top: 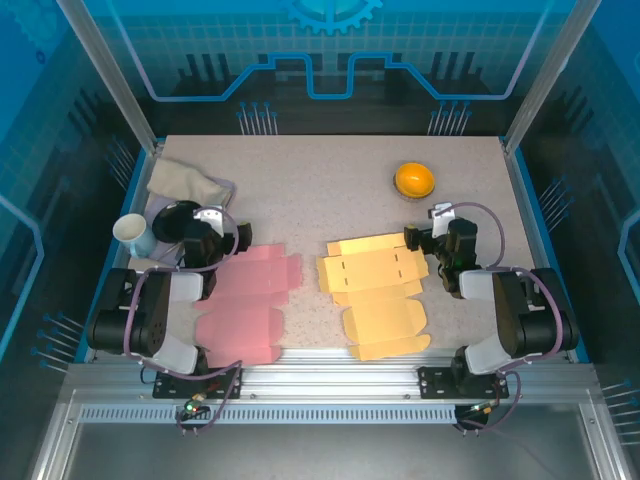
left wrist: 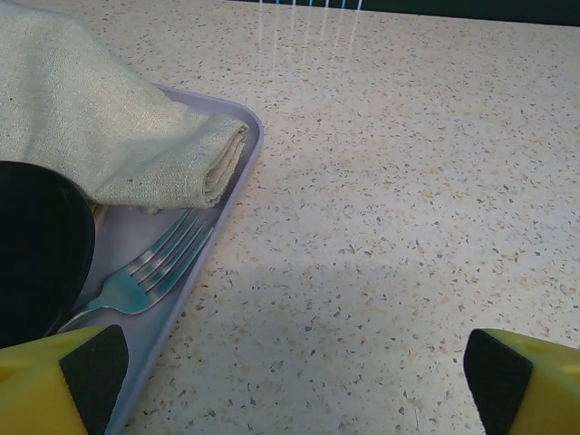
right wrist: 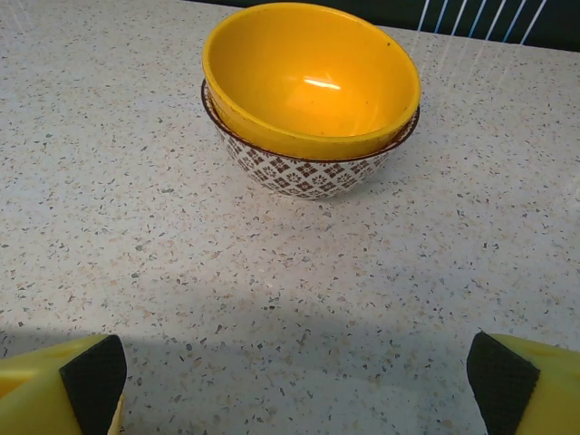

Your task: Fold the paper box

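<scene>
Two flat, unfolded paper box blanks lie on the table near the arms: a pink one (top: 250,300) on the left and a yellow one (top: 378,292) on the right. My left gripper (top: 207,232) rests at the pink blank's upper left corner, open, with bare table between its fingertips (left wrist: 86,367). At the yellow blank's upper right edge sits my right gripper (top: 443,232), also open, nothing between its fingertips (right wrist: 91,376). The wrist views look past the blanks at the table.
A lilac tray (left wrist: 237,186) at the left holds a folded beige cloth (left wrist: 118,145), a teal fork (left wrist: 149,272) and a black bowl (left wrist: 36,249). A light blue cup (top: 132,234) stands beside it. A yellow bowl stacked in a patterned bowl (right wrist: 313,95) sits far right.
</scene>
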You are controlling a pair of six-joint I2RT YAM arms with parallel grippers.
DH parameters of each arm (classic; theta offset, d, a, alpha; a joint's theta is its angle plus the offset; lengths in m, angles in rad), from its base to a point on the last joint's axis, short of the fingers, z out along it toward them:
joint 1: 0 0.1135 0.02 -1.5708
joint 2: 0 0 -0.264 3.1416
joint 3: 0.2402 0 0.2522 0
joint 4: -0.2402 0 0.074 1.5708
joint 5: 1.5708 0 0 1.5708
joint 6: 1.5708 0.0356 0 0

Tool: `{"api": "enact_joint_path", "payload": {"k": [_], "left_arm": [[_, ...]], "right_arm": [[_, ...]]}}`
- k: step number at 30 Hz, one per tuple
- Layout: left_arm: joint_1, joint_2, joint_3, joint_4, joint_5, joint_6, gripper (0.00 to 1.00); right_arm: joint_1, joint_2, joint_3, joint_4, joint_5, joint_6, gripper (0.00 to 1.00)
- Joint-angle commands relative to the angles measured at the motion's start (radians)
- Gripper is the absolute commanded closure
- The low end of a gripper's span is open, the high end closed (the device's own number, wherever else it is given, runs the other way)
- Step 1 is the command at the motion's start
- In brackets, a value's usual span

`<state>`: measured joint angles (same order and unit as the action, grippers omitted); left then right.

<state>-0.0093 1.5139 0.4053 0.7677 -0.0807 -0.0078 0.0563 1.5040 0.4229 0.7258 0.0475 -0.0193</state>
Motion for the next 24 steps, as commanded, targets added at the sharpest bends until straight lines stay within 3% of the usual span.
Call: {"api": "enact_joint_path", "payload": {"k": [1, 24], "left_arm": [[0.000, 0.003, 0.016, 0.006, 0.021, 0.010, 0.01], [0.006, 0.002, 0.017, 0.005, 0.032, 0.006, 0.01]], "right_arm": [[0.000, 0.001, 0.012, 0.020, -0.007, 0.008, 0.00], [-0.004, 0.001, 0.013, 0.020, -0.013, 0.009, 0.00]]}}
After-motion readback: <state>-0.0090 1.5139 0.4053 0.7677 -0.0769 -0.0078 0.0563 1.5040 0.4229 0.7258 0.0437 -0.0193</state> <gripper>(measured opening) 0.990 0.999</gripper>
